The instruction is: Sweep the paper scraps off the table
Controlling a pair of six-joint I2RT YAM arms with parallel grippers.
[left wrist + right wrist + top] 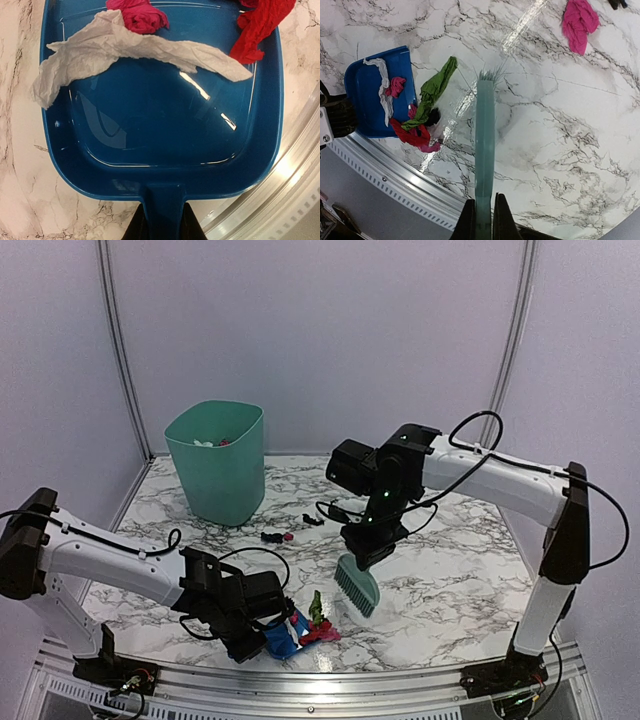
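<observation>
L gripper (258,642) is pinched narrow on the handle of the blue dustpan (281,640). The wrist view shows a dark finger (137,227) on each side of the handle stem. The pan lies flat at the near edge of the worktop (450,570), left of centre, just beside the metal rail (330,681), w/ its mouth facing right.

R gripper (372,543) is fully closed on the handle of the mint-green hand brush (358,585). The brush head hangs low over the worktop's middle, right of the pan and apart from it. Bristles prob. touch the surface, but the view doesn't settle it.

Paper scraps:
- In the pan: a white crumpled strip (125,45) draped over the far wall, and a pink wad (140,15).
- At the pan's mouth: a red scrap (257,27) lies partly inside.
- On the worktop at the mouth: a green strip (435,90) and a black bit (433,117), bunched together w/ the red scrap.
- Further back, mid-worktop: a pink scrap (288,536) touching a black scrap (270,537).
- Just beyond those: another small black piece (312,519).

A teal bin (215,480) stands at the far-left corner, w/ white and pink bits showing inside.
</observation>
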